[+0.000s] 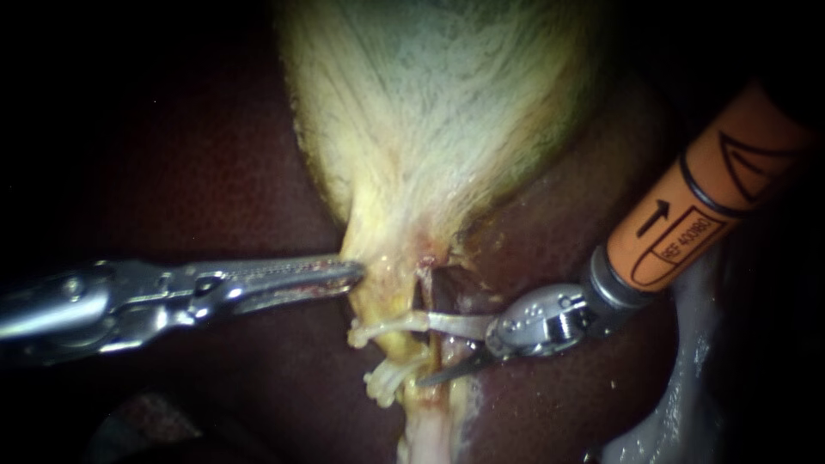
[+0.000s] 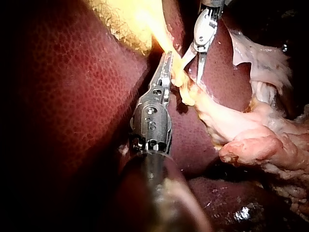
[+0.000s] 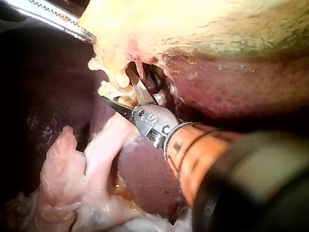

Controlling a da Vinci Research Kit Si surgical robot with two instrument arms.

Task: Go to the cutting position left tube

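Left instrument (image 1: 354,273) has its claw closed on the gallbladder (image 1: 430,112) neck. At centre, the left tube (image 1: 397,351) carries two clips (image 1: 378,331). Right instrument (image 1: 427,352), blades open, reaches the tube between them; positioning looks nearly complete.

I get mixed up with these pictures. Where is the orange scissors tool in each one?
Endoscope view: the right instrument enters from the upper right, blades open just below the gallbladder.
Left wrist view: it lies ahead of the left instrument, blades open beside the gallbladder.
Right wrist view: it fills the foreground, blades at the gallbladder's narrow end.
Shared landmark: the pale yellow gallbladder.
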